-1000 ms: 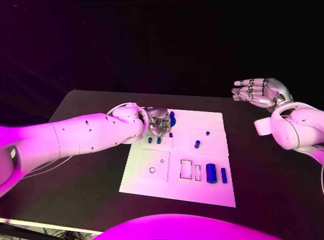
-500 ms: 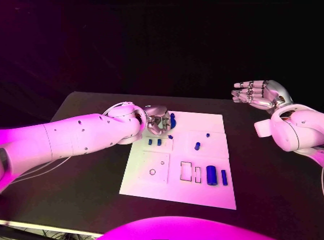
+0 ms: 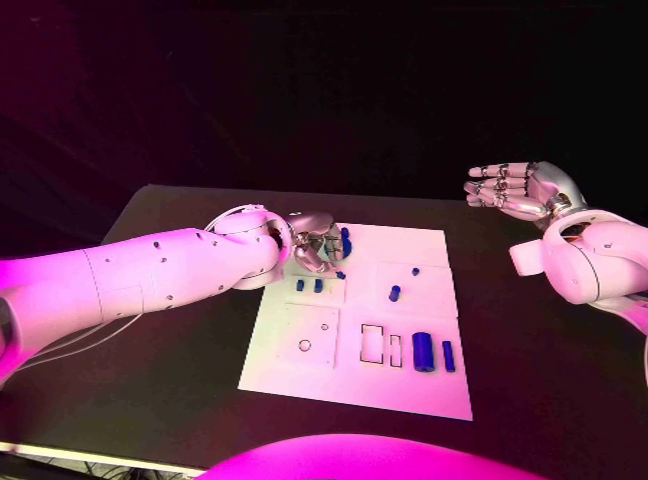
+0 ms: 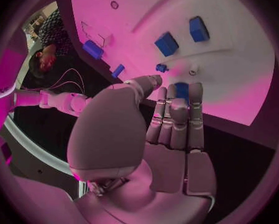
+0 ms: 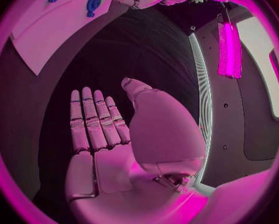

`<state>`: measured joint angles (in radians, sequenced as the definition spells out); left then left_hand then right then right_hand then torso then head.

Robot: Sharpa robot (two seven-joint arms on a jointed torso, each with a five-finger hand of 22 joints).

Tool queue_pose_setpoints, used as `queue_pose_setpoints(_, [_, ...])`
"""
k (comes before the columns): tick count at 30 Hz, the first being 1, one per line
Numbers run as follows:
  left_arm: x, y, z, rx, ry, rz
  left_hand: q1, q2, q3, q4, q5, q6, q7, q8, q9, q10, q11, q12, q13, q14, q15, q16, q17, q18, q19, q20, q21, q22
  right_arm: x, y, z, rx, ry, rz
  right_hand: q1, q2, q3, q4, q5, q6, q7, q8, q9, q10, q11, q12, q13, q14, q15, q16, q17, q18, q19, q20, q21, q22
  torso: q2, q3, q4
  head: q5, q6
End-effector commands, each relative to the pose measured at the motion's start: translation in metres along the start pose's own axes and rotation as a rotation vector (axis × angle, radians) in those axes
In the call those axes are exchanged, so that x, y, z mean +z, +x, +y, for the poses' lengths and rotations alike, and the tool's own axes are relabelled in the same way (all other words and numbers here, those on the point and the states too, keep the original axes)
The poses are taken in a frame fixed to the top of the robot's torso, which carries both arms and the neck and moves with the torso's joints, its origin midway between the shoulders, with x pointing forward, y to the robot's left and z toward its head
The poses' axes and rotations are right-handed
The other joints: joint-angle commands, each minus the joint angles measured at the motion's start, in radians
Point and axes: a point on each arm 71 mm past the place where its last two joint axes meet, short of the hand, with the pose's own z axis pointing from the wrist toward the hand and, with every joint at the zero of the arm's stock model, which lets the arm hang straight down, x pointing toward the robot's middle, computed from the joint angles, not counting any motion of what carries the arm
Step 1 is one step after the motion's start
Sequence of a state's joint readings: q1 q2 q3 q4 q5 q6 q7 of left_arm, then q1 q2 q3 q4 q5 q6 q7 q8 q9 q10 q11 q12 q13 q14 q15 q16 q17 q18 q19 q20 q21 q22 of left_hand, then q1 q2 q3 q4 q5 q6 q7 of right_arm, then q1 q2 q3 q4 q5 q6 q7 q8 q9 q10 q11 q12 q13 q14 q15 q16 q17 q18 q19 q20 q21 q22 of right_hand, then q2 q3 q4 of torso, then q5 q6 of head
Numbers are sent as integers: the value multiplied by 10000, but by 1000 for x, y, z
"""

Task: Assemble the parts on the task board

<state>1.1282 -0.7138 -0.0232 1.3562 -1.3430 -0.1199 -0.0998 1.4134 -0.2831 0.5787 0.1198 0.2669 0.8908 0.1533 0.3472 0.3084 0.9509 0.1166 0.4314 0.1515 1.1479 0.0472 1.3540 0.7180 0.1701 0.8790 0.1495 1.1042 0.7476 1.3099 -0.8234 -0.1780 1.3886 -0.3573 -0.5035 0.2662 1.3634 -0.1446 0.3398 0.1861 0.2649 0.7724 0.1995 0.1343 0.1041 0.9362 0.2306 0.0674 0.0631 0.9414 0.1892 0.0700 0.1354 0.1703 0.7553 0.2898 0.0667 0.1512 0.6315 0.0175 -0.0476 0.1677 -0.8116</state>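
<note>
L hand (image 3: 318,243) at far edge of task board (image 3: 411,385), fingers on a blue part (image 4: 181,90); whether gripped, cannot tell. R hand (image 3: 520,187) wide, off-board over bench (image 3: 166,380). Step: pick-up. Next: firm grasp, carry to slot.

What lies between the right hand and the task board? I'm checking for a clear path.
Nothing: in the head view only bare black table separates the raised, empty right hand from the task board.

Robotics lab, black table (image 3: 166,330) w/ white task board (image 3: 353,375), dark backdrop, coloured stage-type lighting
</note>
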Motion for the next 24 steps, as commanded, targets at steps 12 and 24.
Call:
queue_pose_setpoints(12, [9, 5, -7, -111, 250, 236, 75, 292, -534, 272, -218, 257, -132, 42, 134, 58, -46, 189, 27, -355, 9, 16, -471, 158, 39, 23, -441, -302, 0, 2, 1, 28, -105, 176, 16, 59, -1, -88, -24, 77, 874, -66, -12, 22, -26, -23, 1, 23, 15, -28, -12, -30, -4, -6, 31, -14, 10, -16, -7, 15, 26])
queue_pose_setpoints(24, [13, 10, -9, 76, 269, 599, 811, 626, -118, -145, -188, 691, -152, 136, 219, 428, -220, 332, 44, -230, -175, 141, -370, 159, 167, -164, -260, -195, 0, 2, 1, 28, -101, 180, 16, 59, -1, -88, -24, 77, 874, -66, -12, 22, -26, -23, 1, 23, 15, -28, -12, -30, -4, -6, 31, -14, 15, -11, -8, 11, 0])
